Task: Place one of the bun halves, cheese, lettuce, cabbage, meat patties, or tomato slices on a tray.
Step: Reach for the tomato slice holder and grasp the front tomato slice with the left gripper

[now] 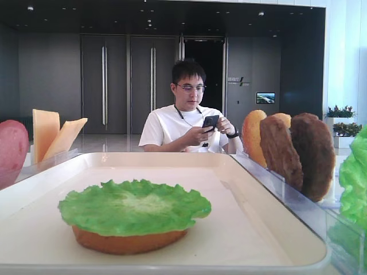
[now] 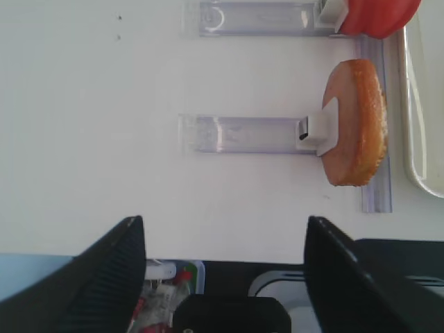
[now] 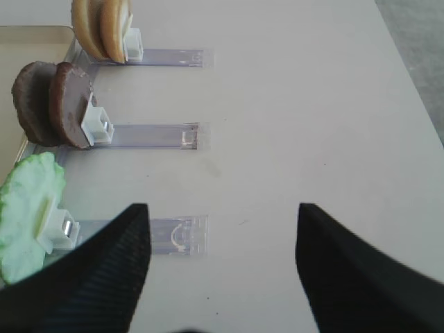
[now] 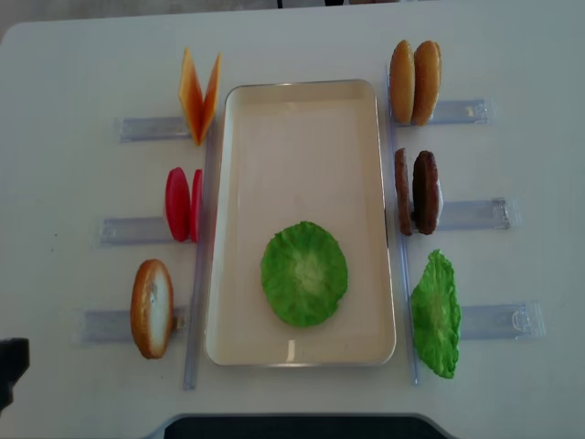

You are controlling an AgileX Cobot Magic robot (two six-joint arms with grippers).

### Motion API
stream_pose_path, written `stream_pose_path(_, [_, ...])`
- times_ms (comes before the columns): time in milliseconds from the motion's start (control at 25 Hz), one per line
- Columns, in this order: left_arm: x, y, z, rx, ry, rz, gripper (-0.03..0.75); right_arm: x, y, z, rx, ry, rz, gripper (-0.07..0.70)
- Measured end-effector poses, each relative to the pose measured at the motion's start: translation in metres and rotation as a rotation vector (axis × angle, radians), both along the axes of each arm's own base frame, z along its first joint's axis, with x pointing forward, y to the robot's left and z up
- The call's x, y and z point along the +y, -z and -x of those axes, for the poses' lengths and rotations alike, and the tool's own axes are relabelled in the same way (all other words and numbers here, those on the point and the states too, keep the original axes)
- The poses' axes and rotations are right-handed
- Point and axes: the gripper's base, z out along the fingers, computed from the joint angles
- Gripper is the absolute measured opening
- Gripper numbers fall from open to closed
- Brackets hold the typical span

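Observation:
A lettuce leaf (image 4: 303, 273) lies on a bun half (image 1: 129, 242) near the front of the cream tray (image 4: 302, 90). Left of the tray stand cheese (image 4: 199, 96), tomato slices (image 4: 183, 203) and a bun half (image 2: 354, 125). On the right stand two bun halves (image 3: 100, 28), two meat patties (image 3: 52, 104) and another lettuce leaf (image 3: 31, 208). Cabbage is out of view. My left gripper (image 2: 222, 229) hangs open and empty over the table's front edge, short of the left bun half. My right gripper (image 3: 222, 215) is open and empty above bare table, right of the lettuce holder.
Clear plastic holders (image 4: 475, 215) run outward from each food stack on both sides of the tray. A person with a phone (image 1: 189, 117) sits behind the far edge. Below the front edge is a bin with packets (image 2: 166, 291).

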Motion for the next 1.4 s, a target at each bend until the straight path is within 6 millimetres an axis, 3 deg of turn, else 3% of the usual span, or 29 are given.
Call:
stream_pose_path(800, [0.019, -0.018, -0.136, 0.304, -0.101, -0.006, 0.544, 0.000, 0.000, 0.000, 0.000, 0.000, 0.000, 0.463])
stream_pose_path(1400, [0.030, 0.016, -0.217, 0.450, -0.167, -0.008, 0.545, 0.000, 0.000, 0.000, 0.000, 0.000, 0.000, 0.463])
